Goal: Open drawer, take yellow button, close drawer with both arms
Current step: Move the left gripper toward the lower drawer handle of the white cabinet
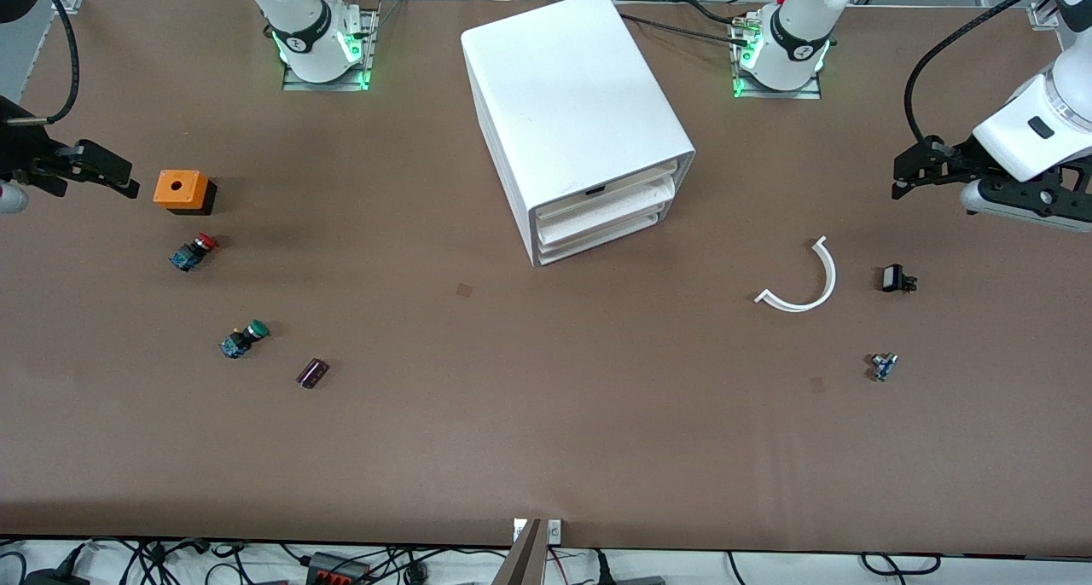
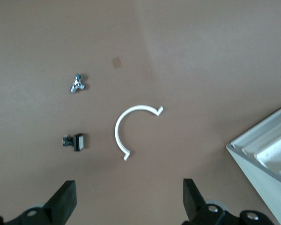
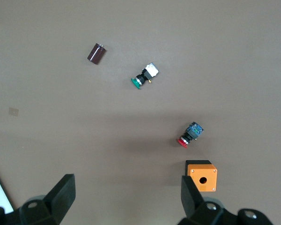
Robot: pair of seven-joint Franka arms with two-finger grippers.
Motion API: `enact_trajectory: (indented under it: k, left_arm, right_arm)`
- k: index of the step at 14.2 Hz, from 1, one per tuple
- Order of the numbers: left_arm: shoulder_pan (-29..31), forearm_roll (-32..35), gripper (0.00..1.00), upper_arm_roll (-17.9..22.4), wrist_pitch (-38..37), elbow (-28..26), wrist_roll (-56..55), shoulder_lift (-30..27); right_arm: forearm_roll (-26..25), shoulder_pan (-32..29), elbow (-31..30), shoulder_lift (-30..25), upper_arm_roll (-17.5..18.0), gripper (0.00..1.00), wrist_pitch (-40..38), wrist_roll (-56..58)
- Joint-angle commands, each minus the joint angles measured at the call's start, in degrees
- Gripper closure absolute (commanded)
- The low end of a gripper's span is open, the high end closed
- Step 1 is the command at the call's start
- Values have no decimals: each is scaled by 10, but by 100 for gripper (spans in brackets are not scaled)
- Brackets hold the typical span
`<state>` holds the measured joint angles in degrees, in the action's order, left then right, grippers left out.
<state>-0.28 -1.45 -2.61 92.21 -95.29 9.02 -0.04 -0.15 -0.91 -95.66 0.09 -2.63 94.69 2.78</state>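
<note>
On my brown bench lie an orange box, red-capped button, green-capped button, dark cylinder and white curved strip.

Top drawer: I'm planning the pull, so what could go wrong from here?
1. The cabinet stands skewed, nothing seen holding it; pulling the top drawer may drag it.
2. The three drawers sit close together; a gripper could catch a lower one.
3. The left gripper and right gripper hang open over the ends of the table, so reaching the angled front takes a long approach.
</note>
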Motion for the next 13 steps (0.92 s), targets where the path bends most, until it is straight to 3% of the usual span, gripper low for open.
enact_trajectory:
  k: [1,5,7,9,13]
  left_arm:
    - [3,-52,0,-2,-57,18,-5,9]
    - [-23,-109,0,-13,-155,16,6,41]
    - [-38,-163,0,-15,-164,14,13,68]
    - [-49,-232,0,-15,-153,12,42,105]
    - [-60,-386,0,-19,-58,-18,71,147]
  right_arm:
    - [1,-4,-10,-12,3,0,-2,7]
    - [1,-2,-10,-8,3,0,-3,7]
    - [1,-1,-10,-4,4,0,-4,3]
    - [4,17,-9,1,4,0,-2,-2]
    - [8,54,2,19,4,0,4,-3]
